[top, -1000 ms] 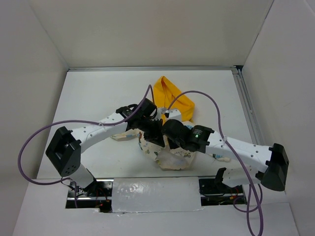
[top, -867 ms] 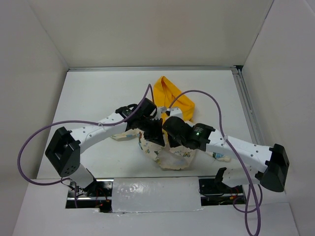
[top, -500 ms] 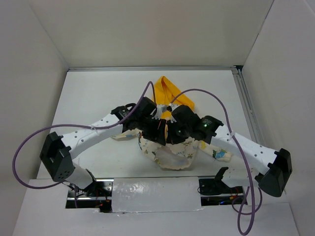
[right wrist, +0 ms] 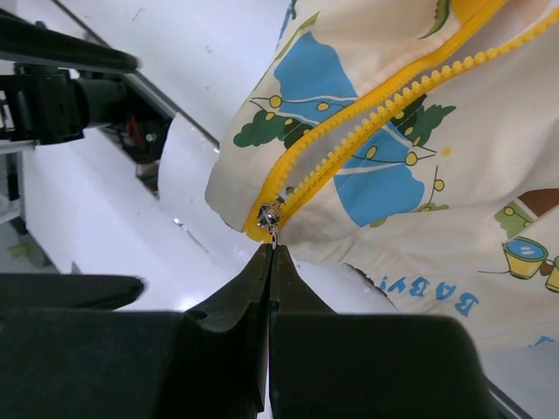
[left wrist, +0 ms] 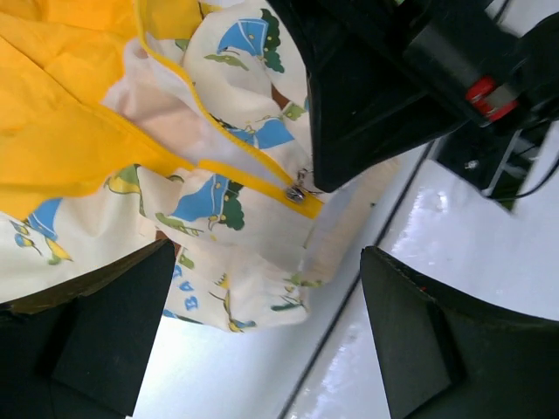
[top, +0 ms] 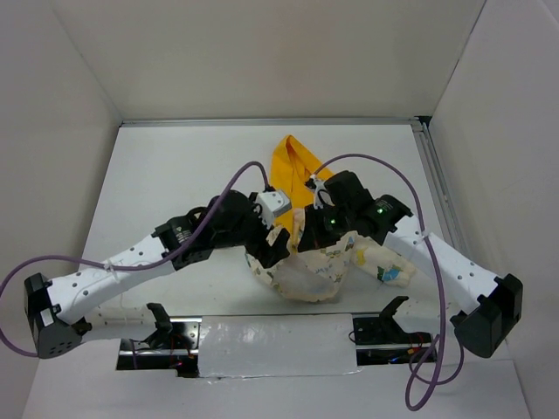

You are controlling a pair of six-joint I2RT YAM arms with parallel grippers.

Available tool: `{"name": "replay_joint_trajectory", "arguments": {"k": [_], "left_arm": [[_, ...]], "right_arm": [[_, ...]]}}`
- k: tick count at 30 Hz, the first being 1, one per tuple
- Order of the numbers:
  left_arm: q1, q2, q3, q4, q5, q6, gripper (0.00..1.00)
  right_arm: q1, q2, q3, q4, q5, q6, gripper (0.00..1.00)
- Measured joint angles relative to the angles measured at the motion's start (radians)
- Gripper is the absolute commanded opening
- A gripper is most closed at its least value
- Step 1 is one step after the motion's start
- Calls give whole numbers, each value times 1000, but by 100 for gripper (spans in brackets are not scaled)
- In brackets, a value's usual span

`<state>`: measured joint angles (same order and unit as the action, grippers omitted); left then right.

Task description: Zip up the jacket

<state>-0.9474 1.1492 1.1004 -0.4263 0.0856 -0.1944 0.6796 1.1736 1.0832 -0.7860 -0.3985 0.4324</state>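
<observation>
The jacket (top: 307,278) is a cream, cartoon-printed bundle near the table's front, its yellow hood (top: 295,164) spread behind it. My right gripper (right wrist: 272,253) is shut on the small metal zipper pull (right wrist: 269,215), holding the hem corner off the table. From the slider, the two yellow zipper strips (right wrist: 393,94) run apart. My left gripper (left wrist: 266,349) is open just beside the hanging hem (left wrist: 236,262), with nothing between its fingers (left wrist: 113,336). In the left wrist view the pull (left wrist: 297,190) sits at the tip of the black right gripper (left wrist: 367,113). From above, both grippers meet over the jacket, left (top: 276,243) and right (top: 307,216).
White walls enclose the table on three sides. A metal rail (top: 437,188) runs along the right edge. A foil-taped strip (top: 271,345) lies between the arm bases. Purple cables (top: 367,161) loop above both arms.
My left gripper has opened and let go of the jacket, and it has risen. The right gripper, still shut on the pull, has risen a little.
</observation>
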Motion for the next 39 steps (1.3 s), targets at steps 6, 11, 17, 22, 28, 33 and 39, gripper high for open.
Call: {"name": "replay_joint_trajectory", "arguments": {"k": [6, 11, 17, 22, 28, 33, 39], "left_arm": [[-75, 47, -68, 71, -84, 115, 99], [-113, 50, -98, 122, -143, 174, 99], [-139, 50, -120, 228, -223, 238, 93], [-149, 50, -139, 271, -275, 290, 85], [-151, 49, -142, 287, -283, 327, 60], [-155, 49, -142, 291, -266, 341, 35], [-158, 45, -153, 303, -255, 370, 0]], "right_arm": [[-70, 0, 19, -14, -108, -3, 0], [-127, 6, 32, -23, -185, -3, 0], [-151, 16, 40, -22, -265, -3, 0], [-182, 27, 40, -21, -329, 0, 0], [-215, 35, 40, -16, -381, 4, 0], [-216, 50, 40, 2, -403, 9, 0], [-206, 53, 58, 15, -342, 24, 0]]}}
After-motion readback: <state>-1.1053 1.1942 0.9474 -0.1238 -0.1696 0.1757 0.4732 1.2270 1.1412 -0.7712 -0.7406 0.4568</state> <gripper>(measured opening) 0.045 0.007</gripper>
